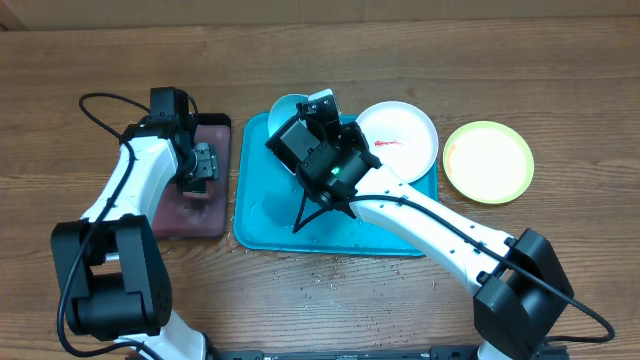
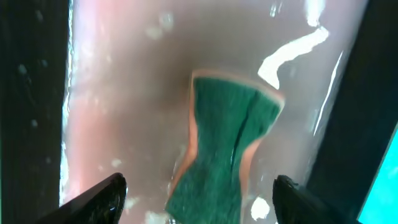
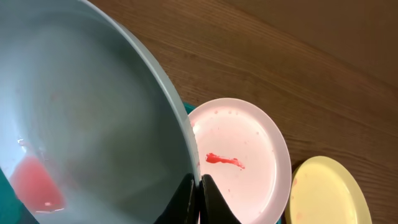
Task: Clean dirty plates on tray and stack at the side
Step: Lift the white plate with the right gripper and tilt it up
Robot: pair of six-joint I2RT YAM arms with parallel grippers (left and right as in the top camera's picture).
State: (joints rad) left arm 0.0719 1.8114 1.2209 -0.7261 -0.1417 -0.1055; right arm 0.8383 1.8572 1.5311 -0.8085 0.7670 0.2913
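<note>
A red-smeared light blue plate [image 1: 288, 106] tilts over the turquoise tray's [image 1: 270, 215] far-left corner. A red-smeared white plate [image 1: 400, 140] overlaps its far-right corner. A yellow-green plate [image 1: 488, 162] lies flat just right of the tray.

A light blue plate [image 3: 81, 112] fills the left side, tilted, with a pink-red smear [image 3: 37, 183] low on its face. The right gripper [image 3: 199, 199] pinches its rim at the bottom edge. Past it, a white plate [image 3: 249, 143] carries a red streak [image 3: 224, 161]. A yellow-green plate [image 3: 326, 196] lies just beside it on the wooden table [image 3: 280, 56].

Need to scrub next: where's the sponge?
Left wrist view: the sponge lies on the small pinkish tray, below the open left gripper, left of the blue tray.
</note>
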